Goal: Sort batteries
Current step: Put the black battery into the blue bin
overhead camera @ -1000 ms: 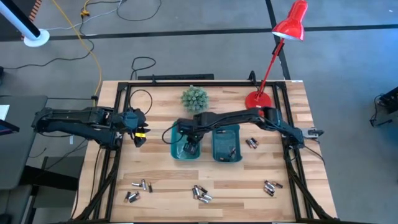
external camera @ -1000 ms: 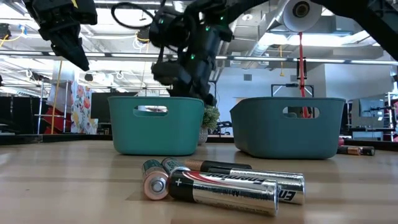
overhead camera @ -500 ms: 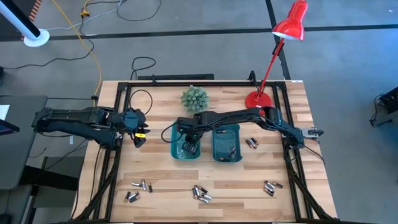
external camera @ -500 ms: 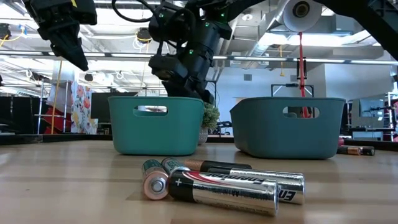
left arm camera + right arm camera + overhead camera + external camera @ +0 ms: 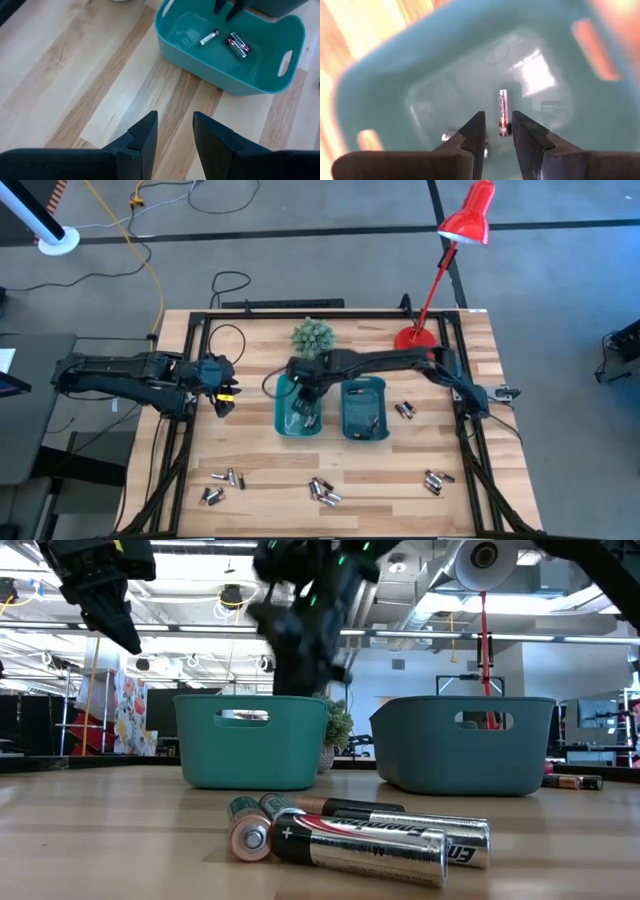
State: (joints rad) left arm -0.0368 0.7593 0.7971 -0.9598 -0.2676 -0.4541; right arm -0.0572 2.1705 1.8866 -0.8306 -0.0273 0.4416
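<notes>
My right gripper (image 5: pixel 305 394) hangs open over the left teal bin (image 5: pixel 280 418), fingers pointing down, with nothing between them. In the right wrist view a battery (image 5: pixel 503 113) lies on that bin's floor, seen through the gap in my right gripper (image 5: pixel 499 131). The left wrist view shows the bin (image 5: pixel 176 46) holding a single cell (image 5: pixel 209 36) and a pair (image 5: pixel 238 44). A second teal bin (image 5: pixel 347 416) stands beside it. My left gripper (image 5: pixel 222 396) waits open, raised over the table's left side. Loose batteries (image 5: pixel 322 492) lie near the front edge.
More battery clusters lie at the front left (image 5: pixel 222 478), front right (image 5: pixel 434 480) and right of the bins (image 5: pixel 404 410). A small green plant (image 5: pixel 312 338) and a red desk lamp (image 5: pixel 414 338) stand at the far side. A black frame (image 5: pixel 188 430) runs along the table's edges.
My right gripper has risen out of the left teal bin and now hangs higher above it, with its wrist rolled a little. The left arm has kept still.
</notes>
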